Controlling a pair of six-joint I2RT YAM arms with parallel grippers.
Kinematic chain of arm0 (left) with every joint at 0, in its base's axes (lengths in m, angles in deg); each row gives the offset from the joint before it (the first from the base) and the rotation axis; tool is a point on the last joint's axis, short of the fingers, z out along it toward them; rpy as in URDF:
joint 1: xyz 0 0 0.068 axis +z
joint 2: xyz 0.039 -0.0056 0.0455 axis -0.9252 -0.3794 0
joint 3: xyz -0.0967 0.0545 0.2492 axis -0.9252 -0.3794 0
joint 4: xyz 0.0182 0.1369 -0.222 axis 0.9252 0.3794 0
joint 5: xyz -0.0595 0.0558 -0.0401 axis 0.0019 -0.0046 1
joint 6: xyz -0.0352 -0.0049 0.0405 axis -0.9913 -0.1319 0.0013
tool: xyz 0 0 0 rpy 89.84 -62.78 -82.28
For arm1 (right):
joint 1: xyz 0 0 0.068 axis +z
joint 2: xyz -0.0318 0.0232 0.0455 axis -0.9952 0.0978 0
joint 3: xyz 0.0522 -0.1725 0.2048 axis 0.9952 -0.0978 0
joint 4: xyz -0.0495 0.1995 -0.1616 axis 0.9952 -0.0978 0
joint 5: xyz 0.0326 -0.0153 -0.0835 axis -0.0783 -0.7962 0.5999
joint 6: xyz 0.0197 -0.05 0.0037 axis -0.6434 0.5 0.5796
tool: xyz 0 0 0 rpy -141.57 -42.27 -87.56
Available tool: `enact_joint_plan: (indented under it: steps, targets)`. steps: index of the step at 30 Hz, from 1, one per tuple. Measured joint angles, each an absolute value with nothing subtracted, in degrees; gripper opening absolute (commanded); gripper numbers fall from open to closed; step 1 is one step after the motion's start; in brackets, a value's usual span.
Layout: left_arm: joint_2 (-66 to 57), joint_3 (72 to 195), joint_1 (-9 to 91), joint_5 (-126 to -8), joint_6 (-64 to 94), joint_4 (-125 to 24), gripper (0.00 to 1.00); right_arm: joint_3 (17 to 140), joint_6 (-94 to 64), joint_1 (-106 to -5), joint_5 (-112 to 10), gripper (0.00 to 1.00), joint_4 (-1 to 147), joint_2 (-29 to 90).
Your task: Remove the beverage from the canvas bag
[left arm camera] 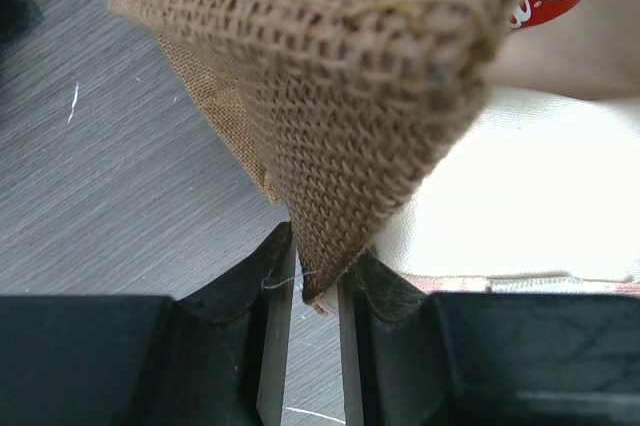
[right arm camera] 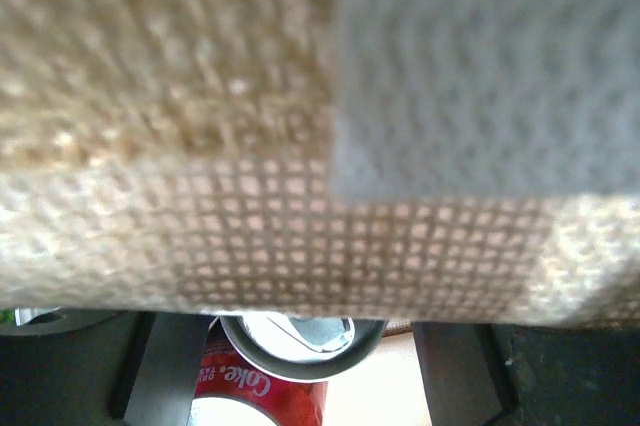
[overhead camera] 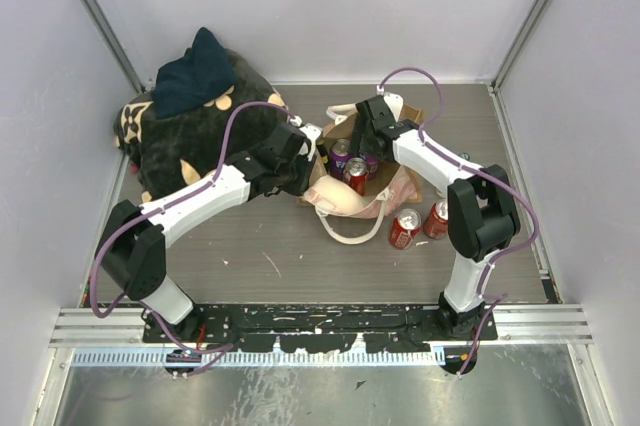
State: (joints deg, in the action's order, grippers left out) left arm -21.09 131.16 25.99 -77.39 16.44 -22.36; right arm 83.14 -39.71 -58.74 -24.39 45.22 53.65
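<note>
Closest to the lens, in the left wrist view: left fingers (left arm camera: 272, 346) pressed together on a folded burlap corner of the canvas bag (left arm camera: 340, 96), only the weave between them. Just beyond, cream lining (left arm camera: 520, 196), and past that a red can top.

Then by size. Grey wood-grain desk (overhead camera: 300, 266). Far left corner filled by the black bundle (overhead camera: 200, 141) with tan flower marks, dark blue cloth (overhead camera: 195, 76) on top; no part in the job. Canvas bag about mid-desk, nearer the far edge, slumped, mouth gaping upward, pinkish panel and one cream loop handle (overhead camera: 350, 234) spilling toward the near edge. Left rim pinched by the left arm, reaching in from the near left corner.

Over the far side of the bag mouth, right fingers (right arm camera: 165, 366), spread wide. Tips hidden behind a blurred band of bag fabric; nothing gripped, as far as can be told.

Inside the mouth: a red cola can (overhead camera: 357, 176), with purple cans (overhead camera: 341, 153) close against it on the far side. Two more red cans (overhead camera: 404, 229) on bare desk toward the right edge, just beside each other.

Deciding relation: purple can straight ahead of the right fingers and between them, clear gap on each side of its rim in the right wrist view. Silver top turned toward that wrist; long axis seemingly leaning rather than upright, exact tilt not to be told. Right arm nearer and free, left busy holding the mouth open. Judged next: straight advance, then closing across the can's body.
</note>
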Motion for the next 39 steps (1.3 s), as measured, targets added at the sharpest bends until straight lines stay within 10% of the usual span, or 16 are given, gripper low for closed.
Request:
enact_joint_plan:
  steps: [4, 8, 39]
  targets:
    - [-21.33, 131.40, 25.99, -77.52, 16.44, -22.29, 0.31, 81.48, -39.87, -58.74, -24.55, 0.56, 46.79, 53.61]
    - [-21.79, 131.79, 25.97, -77.55, 16.44, -22.12, 0.31, 80.76, -39.73, -58.74, -24.48, 0.02, 47.73, 53.24]
    - [-23.71, 134.17, 25.92, -77.50, 17.36, -19.93, 0.40, 93.19, -26.01, -41.95, -16.72, 0.00, 29.85, 29.89]
